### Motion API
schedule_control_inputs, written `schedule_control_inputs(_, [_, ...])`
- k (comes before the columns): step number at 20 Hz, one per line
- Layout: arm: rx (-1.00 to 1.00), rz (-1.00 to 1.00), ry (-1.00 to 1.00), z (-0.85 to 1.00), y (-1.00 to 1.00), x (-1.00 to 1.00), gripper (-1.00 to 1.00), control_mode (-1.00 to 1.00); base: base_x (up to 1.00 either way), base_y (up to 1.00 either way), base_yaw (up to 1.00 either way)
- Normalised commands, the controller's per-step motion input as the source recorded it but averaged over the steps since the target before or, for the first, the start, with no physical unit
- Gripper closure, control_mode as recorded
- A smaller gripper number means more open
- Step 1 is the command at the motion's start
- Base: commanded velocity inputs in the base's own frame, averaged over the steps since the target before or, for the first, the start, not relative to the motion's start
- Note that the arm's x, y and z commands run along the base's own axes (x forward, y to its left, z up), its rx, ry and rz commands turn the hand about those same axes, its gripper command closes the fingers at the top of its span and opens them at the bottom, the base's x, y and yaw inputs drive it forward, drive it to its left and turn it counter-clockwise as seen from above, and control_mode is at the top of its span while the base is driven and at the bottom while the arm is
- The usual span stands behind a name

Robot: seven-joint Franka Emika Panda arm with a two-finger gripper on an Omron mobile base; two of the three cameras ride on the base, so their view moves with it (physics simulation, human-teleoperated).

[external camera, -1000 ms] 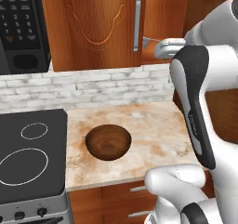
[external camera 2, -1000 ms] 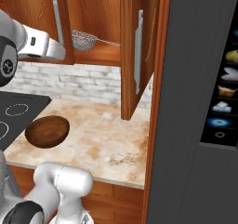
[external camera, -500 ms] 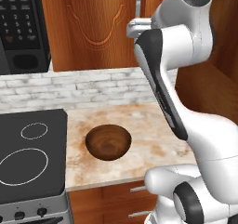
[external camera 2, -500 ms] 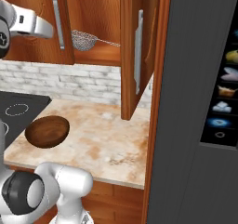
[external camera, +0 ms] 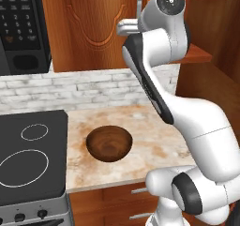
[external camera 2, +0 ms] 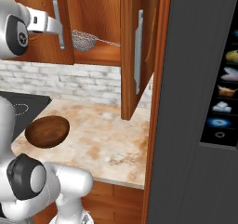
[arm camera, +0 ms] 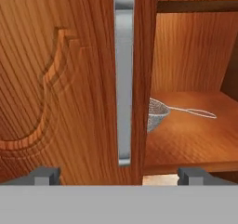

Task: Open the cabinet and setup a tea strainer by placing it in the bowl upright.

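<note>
One wide-open, empty hand (arm camera: pixel 119 174) before the cabinet (arm camera: pixel 69 79) handle (arm camera: pixel 123 74); legible digits on the microwave's keypad.

1. The bench (external camera: pixel 154 140) was a mottled beige-and-brown stone slab, running from the black cooktop (external camera: pixel 28 164) on its left to the tall dark panel on its right, with a whitish brick wall behind it.
2. The bowl (external camera: pixel 108 143) sat directly on the bench, upright, near the cooktop's edge but apart from it, its hollow showing wood grain.
3. The wooden shelf (arm camera: pixel 195 135) inside the cabinet (external camera 2: pixel 100 23) carried the tea strainer (arm camera: pixel 157 114), its mesh basket close to the closed left door and its thin wire handle reaching right along the shelf.
</note>
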Motion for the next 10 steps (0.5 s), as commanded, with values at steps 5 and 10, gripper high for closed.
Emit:
schedule_control_inputs(5, [0.00,0.00,0.08,-0.01,-0.09,0.29,-1.00,-1.00,0.00,0.00,0.00])
schedule_control_inputs(10, [0.00,0.00,0.05,-0.02,-0.14,0.54,-1.00,-1.00,0.00,0.00,0.00])
